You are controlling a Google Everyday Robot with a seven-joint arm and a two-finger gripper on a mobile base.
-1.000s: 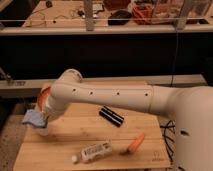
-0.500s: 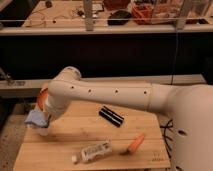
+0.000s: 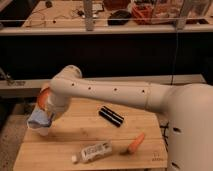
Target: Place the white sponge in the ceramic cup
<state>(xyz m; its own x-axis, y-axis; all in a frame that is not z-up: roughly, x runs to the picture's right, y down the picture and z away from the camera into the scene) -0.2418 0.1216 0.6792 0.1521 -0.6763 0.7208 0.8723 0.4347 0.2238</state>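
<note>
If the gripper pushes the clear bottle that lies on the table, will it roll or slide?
The clear bottle lies on its side on the wooden table, so it would probably roll if pushed across its length. It looks light. The gripper is far left, holding the white sponge.

Wooden table point(image 3: 75, 142): black ridged bar point(image 3: 111, 116) near centre. Clear white-capped bottle point(image 3: 94, 151) lying near front edge. Carrot point(image 3: 134, 143) just right of bottle. Orange dish point(image 3: 43, 97) at far left.

White arm point(image 3: 115, 92) bent down-left, pincer point(image 3: 46, 119) well above the table.
</note>
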